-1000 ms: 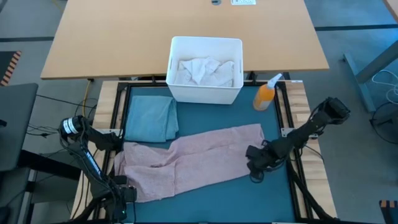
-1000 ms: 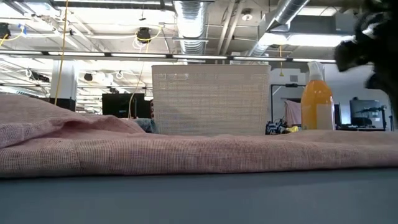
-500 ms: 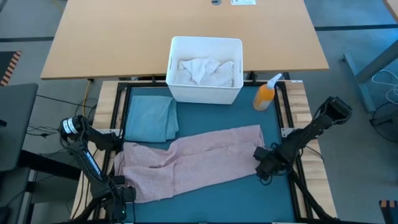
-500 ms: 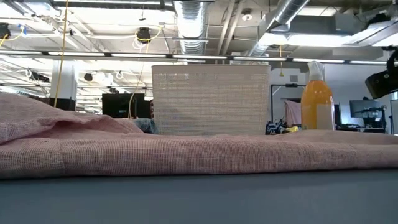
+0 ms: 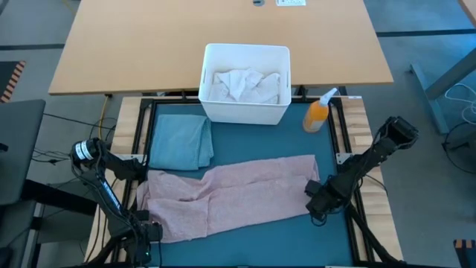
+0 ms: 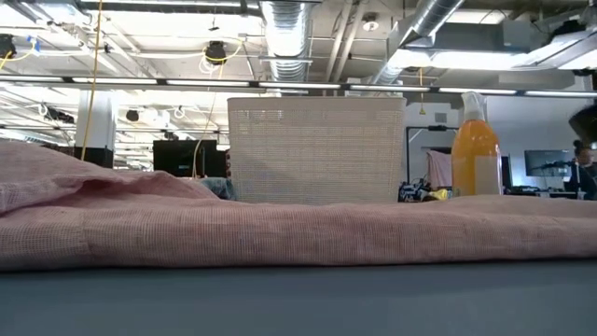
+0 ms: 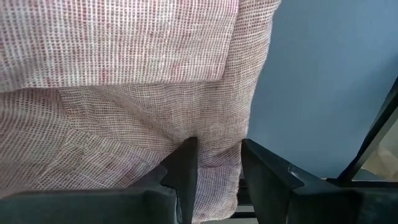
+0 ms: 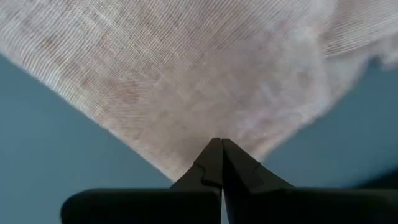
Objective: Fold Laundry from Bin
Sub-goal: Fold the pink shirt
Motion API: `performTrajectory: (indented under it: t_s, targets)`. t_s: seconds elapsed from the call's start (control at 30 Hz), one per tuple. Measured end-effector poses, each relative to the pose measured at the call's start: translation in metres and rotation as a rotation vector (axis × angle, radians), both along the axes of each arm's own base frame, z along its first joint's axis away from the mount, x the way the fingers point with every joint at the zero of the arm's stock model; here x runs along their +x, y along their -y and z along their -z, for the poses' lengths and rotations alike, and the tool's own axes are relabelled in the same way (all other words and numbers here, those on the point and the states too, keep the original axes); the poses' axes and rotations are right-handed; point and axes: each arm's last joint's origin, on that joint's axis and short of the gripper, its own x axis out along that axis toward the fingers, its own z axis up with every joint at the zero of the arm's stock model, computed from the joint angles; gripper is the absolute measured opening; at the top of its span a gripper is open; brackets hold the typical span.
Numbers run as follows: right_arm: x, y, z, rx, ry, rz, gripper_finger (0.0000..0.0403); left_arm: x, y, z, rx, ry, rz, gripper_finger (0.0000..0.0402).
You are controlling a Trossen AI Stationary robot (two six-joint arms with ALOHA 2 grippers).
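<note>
- Pink shirt (image 5: 230, 195) spread flat across blue mat (image 5: 260, 231); near-left corner sits between left gripper (image 7: 214, 163) fingers (image 7: 185, 168), near-right corner at right gripper's fingertips.
- Left gripper at mat's near-left edge, jaws partly apart with shirt hem between them; cannot tell if gripping.
- Right gripper low by shirt's right end, fingers pressed together, tips at cloth edge, holding shirt's near-right corner.
- Folded blue cloth (image 5: 181, 141) beyond left gripper, touching shirt.
- White bin (image 5: 245, 112) farther back, white cloth (image 5: 244, 83) inside.
- Orange spray bottle (image 5: 317, 113) beside bin, beyond right gripper.
</note>
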Motion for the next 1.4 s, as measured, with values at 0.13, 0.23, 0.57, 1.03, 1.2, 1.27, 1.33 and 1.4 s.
performTrajectory:
  t_s: [0.13,0.23,0.57,1.03,1.2,1.27,1.33,1.4]
  targets:
    - [0.006,0.0,-0.026,-0.039,-0.04,-0.036,0.002,0.001,0.001,-0.008,-0.041,0.003,-0.004,0.0112]
    - [0.013,0.002,-0.053,-0.083,-0.039,-0.075,0.002,0.004,-0.001,-0.024,-0.081,0.026,0.0,0.0112]
    - [0.064,0.026,-0.108,-0.223,0.3,-0.257,0.002,0.013,-0.04,-0.089,-0.182,0.265,-0.021,0.0112]
    - [0.115,0.12,-0.054,-0.22,0.651,-0.301,0.002,0.051,-0.155,-0.066,0.296,0.498,-0.098,0.0112]
    - [0.11,0.141,-0.027,-0.217,0.736,-0.253,0.002,0.055,-0.178,-0.039,0.261,0.386,-0.128,0.0112]
    - [0.106,0.148,-0.016,-0.229,0.739,-0.228,0.002,0.054,-0.185,-0.033,0.272,0.361,-0.15,0.0112]
    - [0.103,0.154,-0.009,-0.243,0.745,-0.212,0.002,0.052,-0.189,-0.028,0.267,0.334,-0.17,0.0112]
    - [0.099,0.157,-0.002,-0.224,0.715,-0.209,0.002,0.05,-0.192,-0.022,0.253,0.304,-0.191,0.0112]
